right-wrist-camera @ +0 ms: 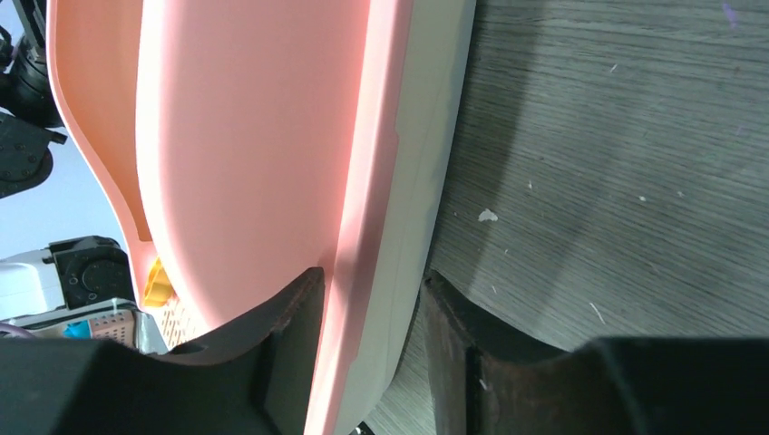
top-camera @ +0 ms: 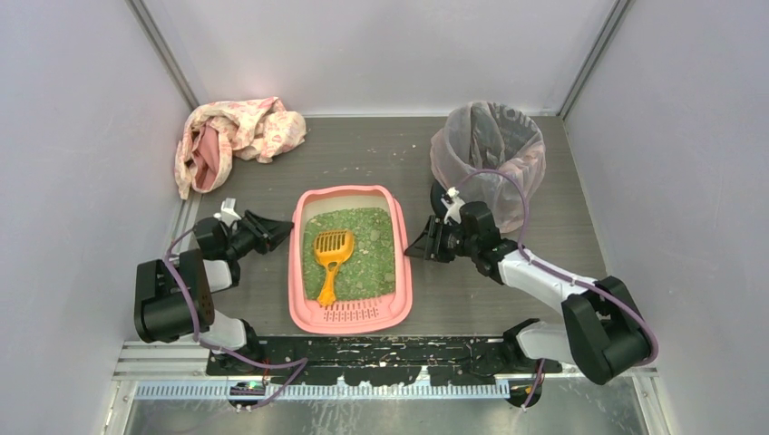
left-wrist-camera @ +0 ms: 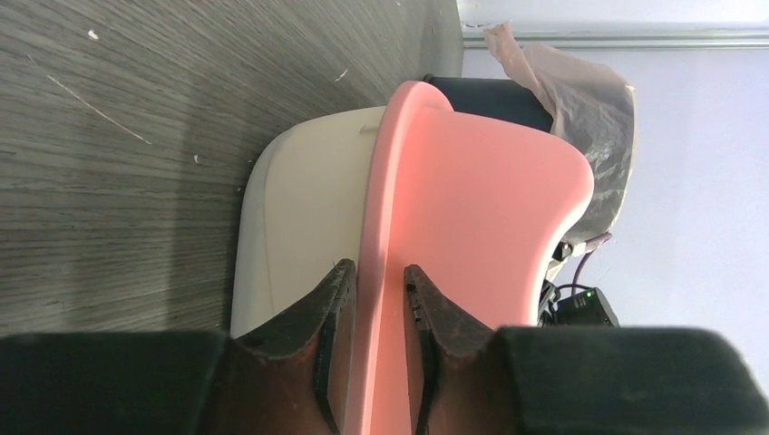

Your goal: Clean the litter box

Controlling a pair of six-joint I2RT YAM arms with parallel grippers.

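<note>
between both sets of jaws sits the litter box rim.

Soft, even light is coming from overhead, lighting the worktop brightly and casting only faint shadows. In the wrist views the litter box is throwing a soft shadow beside its wall, its pink rim is glaring slightly, and the near jaws are blurring.
</note>
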